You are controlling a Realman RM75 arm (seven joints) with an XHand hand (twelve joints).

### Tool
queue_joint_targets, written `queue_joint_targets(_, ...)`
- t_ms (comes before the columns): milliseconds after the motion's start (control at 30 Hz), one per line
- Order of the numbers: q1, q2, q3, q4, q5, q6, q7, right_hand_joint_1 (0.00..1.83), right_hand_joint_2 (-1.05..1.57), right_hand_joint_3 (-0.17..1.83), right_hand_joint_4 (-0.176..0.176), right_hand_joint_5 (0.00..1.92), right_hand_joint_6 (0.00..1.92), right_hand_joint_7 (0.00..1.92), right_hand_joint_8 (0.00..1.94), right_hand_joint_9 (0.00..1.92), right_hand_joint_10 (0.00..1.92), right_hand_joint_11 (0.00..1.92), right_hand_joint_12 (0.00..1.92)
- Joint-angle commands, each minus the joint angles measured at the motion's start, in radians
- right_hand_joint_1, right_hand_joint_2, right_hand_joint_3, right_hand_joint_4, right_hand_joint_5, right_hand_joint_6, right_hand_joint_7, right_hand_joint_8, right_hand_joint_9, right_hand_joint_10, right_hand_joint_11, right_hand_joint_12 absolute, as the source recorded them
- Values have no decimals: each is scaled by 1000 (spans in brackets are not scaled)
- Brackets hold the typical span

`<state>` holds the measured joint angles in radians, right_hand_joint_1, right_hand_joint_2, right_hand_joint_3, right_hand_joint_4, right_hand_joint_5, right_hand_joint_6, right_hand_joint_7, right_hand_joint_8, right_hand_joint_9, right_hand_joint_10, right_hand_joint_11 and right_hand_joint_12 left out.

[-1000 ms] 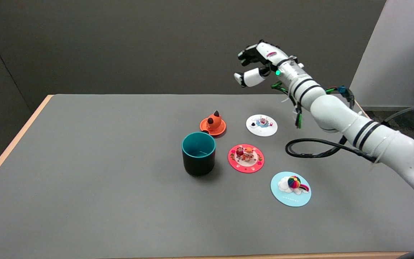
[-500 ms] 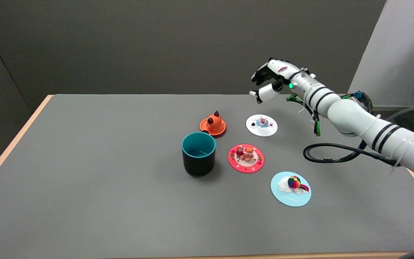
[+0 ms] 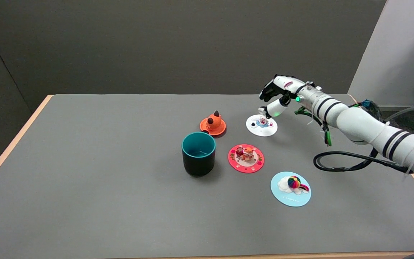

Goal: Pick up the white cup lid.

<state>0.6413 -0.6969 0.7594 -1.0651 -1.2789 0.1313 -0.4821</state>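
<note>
Lying flat on the bench [image 3: 120, 201], the white cup lid [image 3: 261, 125] is judged light, stiff and thin-rimmed; its raised central figure offers the hold, the right hand [image 3: 278, 94] poised above, fingers [image 3: 266, 91] parted, empty

Bystanders on the grey table [image 3: 84, 172]

A teal cup [image 3: 198, 153] stands upright at centre frame — an orange lid [image 3: 212, 124] just above it, a pink-red lid [image 3: 245, 158] to its right. A light-blue lid [image 3: 290, 189] with a rainbow ball lies lower right — apart from the others.
</note>
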Motion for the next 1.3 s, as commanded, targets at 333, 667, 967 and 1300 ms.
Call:
queue_joint_targets(333,29,20,-89,-1,-53,-45,-46,830,565,833,-122,793,307,910,242,698,200,507,326)
queue_joint_targets(667,-5,22,-103,-18,-74,-7,-115,844,542,876,-152,765,292,840,244,668,178,458,318)
queue_joint_targets(967,-21,21,-107,-29,-69,34,-182,818,539,862,-132,701,268,709,248,591,174,403,259)
queue_joint_targets(1300,10,-8,-115,7,-74,60,-182,800,543,857,-125,677,265,661,246,562,172,373,240)
